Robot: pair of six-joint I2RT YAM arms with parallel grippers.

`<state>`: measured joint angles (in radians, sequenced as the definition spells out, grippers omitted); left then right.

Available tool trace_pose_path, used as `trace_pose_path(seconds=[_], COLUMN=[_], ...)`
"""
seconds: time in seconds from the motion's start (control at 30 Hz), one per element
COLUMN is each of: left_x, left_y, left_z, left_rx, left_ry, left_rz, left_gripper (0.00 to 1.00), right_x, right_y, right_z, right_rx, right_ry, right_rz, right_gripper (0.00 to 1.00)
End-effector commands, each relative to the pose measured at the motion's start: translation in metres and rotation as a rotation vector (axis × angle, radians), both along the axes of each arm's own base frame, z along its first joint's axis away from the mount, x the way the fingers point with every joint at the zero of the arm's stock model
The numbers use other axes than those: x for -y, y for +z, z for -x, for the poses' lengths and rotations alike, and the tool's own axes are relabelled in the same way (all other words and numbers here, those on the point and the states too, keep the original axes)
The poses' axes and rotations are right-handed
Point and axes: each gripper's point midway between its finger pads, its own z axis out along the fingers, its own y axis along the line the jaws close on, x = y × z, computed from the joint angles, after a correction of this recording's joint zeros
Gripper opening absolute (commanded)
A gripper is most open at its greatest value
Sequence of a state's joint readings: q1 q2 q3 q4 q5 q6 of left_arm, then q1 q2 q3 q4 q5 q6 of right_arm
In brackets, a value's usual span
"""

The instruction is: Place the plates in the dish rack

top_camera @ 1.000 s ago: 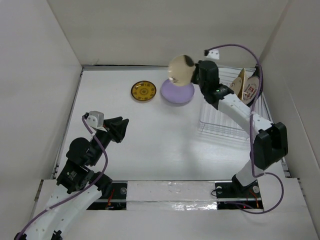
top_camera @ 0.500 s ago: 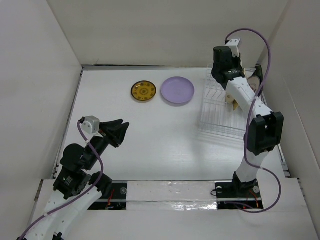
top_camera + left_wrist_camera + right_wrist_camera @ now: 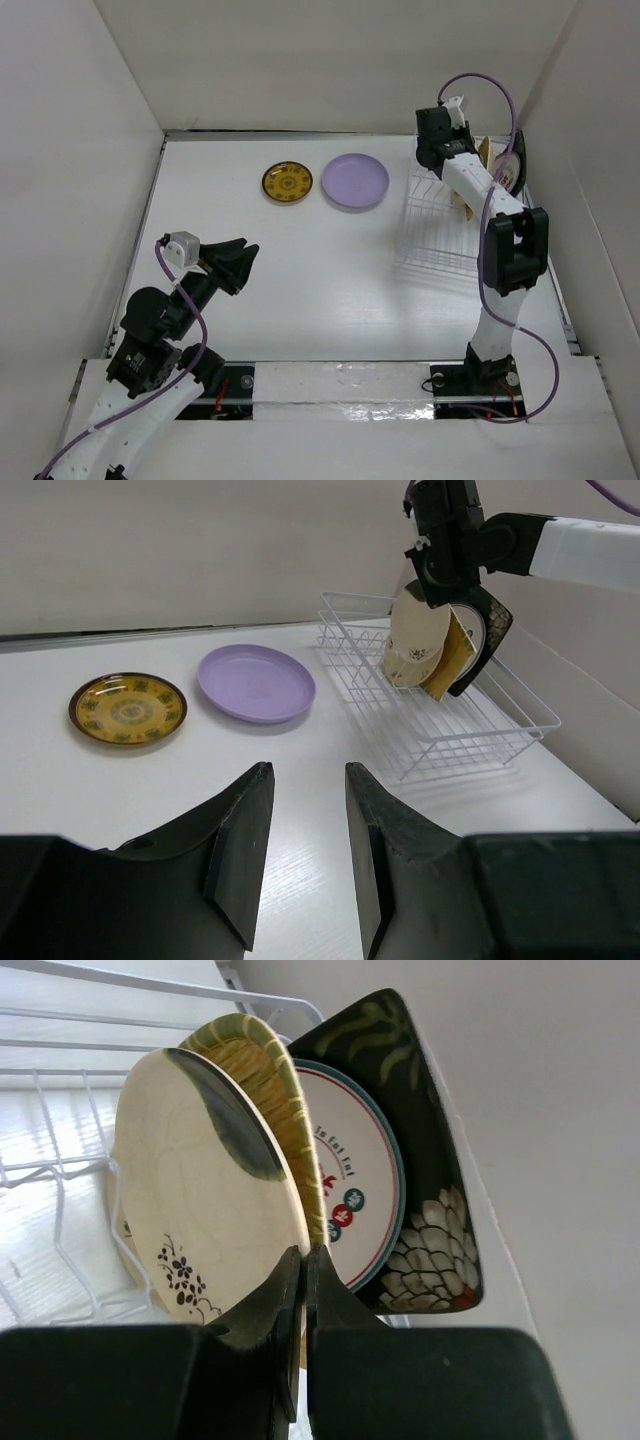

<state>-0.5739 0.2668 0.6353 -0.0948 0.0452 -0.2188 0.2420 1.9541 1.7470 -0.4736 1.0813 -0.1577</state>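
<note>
My right gripper (image 3: 303, 1256) is shut on the rim of the cream plate with floral specks (image 3: 200, 1210), which stands on edge in the white wire dish rack (image 3: 430, 235). Behind it stand the yellow ribbed plate (image 3: 262, 1080) and the white plate with red characters (image 3: 355, 1185). The lavender plate (image 3: 354, 181) and the brown-and-yellow patterned plate (image 3: 287, 183) lie flat on the table left of the rack. My left gripper (image 3: 235, 262) is open and empty, high over the near left table. A plain cream plate is out of view.
A dark plate with a white flower pattern (image 3: 425, 1170) stands at the back of the row in the rack. White walls close in the table on three sides. The rack (image 3: 440, 715) sits against the right wall.
My right arm has carried the cream floral plate from above the lavender plate over to the rack and set it among the tines. My left arm shifted slightly early on, then stayed still.
</note>
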Motion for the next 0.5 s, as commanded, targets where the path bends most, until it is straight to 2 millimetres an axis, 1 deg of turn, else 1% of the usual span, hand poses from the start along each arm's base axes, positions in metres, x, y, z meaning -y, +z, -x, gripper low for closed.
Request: trace_pose_path(seconds=[0.0, 0.07, 0.1, 0.17, 0.2, 0.23, 0.27, 0.3, 0.33, 0.37, 0.4, 0.43, 0.47], left_x=[0.000, 0.000, 0.000, 0.001, 0.001, 0.001, 0.001, 0.001, 0.001, 0.002, 0.002, 0.002, 0.002], left_y=[0.020, 0.018, 0.018, 0.017, 0.016, 0.016, 0.016, 0.016, 0.016, 0.014, 0.015, 0.013, 0.013], left_z=[0.000, -0.001, -0.002, -0.003, -0.004, -0.004, -0.004, -0.004, -0.004, -0.005, -0.005, -0.007, -0.007], left_rx=[0.045, 0.039, 0.039, 0.033, 0.030, 0.030, 0.027, 0.028, 0.027, 0.023, 0.025, 0.017, 0.017], left_ry=[0.000, 0.002, 0.003, 0.005, 0.005, 0.005, 0.006, 0.008, 0.006, 0.006, 0.006, 0.011, 0.011], left_rz=[0.034, 0.031, 0.031, 0.028, 0.026, 0.026, 0.024, 0.025, 0.024, 0.022, 0.023, 0.018, 0.018], left_gripper=[0.32, 0.32, 0.32, 0.32, 0.32, 0.32, 0.32, 0.32, 0.32, 0.32, 0.32, 0.32, 0.32], right_x=[-0.002, -0.007, -0.008, -0.008, -0.009, -0.010, -0.016, -0.022, -0.027, -0.043, -0.053, -0.102, -0.103], right_y=[-0.019, -0.038, -0.039, -0.040, -0.030, -0.023, -0.012, 0.008, 0.021, 0.032, 0.042, 0.065, 0.068], right_z=[-0.005, -0.012, -0.013, -0.014, -0.013, -0.014, -0.016, -0.013, -0.015, -0.016, -0.016, -0.018, -0.020], right_rx=[0.018, 0.005, 0.006, 0.014, 0.038, 0.057, 0.090, 0.135, 0.167, 0.189, 0.207, 0.250, 0.266], right_ry=[-0.010, 0.004, 0.003, -0.009, -0.009, 0.005, 0.025, 0.047, 0.081, 0.130, 0.166, 0.340, 0.344], right_rz=[-0.045, -0.077, -0.082, -0.095, -0.104, -0.120, -0.133, -0.153, -0.188, -0.214, -0.240, -0.352, -0.356], right_gripper=[0.00, 0.00, 0.00, 0.10, 0.15, 0.31, 0.38, 0.45, 0.54, 0.56, 0.57, 0.44, 0.44])
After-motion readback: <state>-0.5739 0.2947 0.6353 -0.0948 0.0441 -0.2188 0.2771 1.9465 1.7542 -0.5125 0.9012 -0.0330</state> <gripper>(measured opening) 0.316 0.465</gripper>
